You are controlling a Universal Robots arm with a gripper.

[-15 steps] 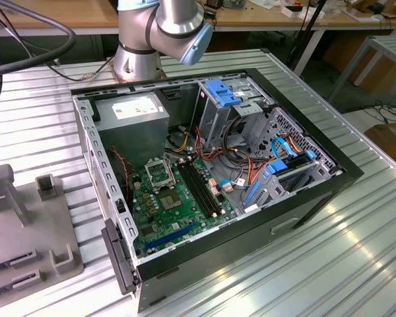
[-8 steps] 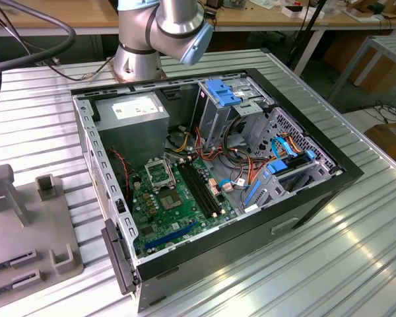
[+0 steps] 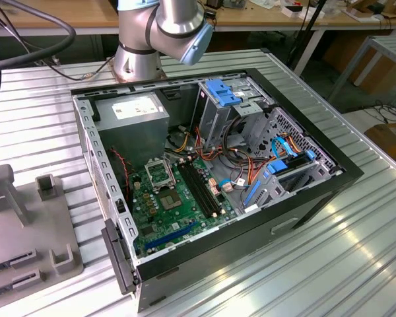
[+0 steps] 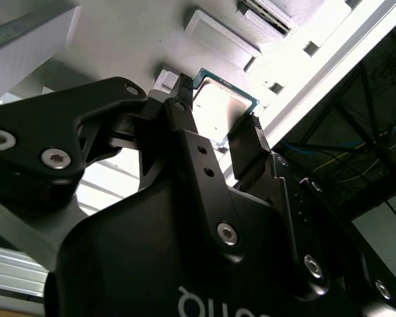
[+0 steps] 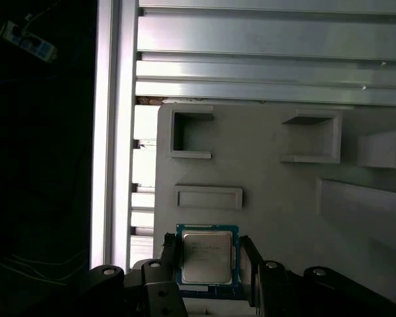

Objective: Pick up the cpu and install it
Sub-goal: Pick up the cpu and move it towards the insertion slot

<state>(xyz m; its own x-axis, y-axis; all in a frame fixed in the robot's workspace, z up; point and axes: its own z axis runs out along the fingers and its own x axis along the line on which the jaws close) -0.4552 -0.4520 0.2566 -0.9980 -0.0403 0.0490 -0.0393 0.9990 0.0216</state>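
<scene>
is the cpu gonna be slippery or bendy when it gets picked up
The cpu probably stays stiff: it looks like a flat plate with a metal top. Its thin edges give little to hold, so it could slip. Small and thin, it is likely light.

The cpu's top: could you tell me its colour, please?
Silvery-grey, with a blue-green rim; the cpu shows best in the first wrist view.

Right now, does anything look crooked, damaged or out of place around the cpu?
Nothing stands out. The cpu lies straight within the tool, its edges in line with the grey holder plate, with no visible damage. In the exterior view the open computer case sits flat on the table.
</scene>
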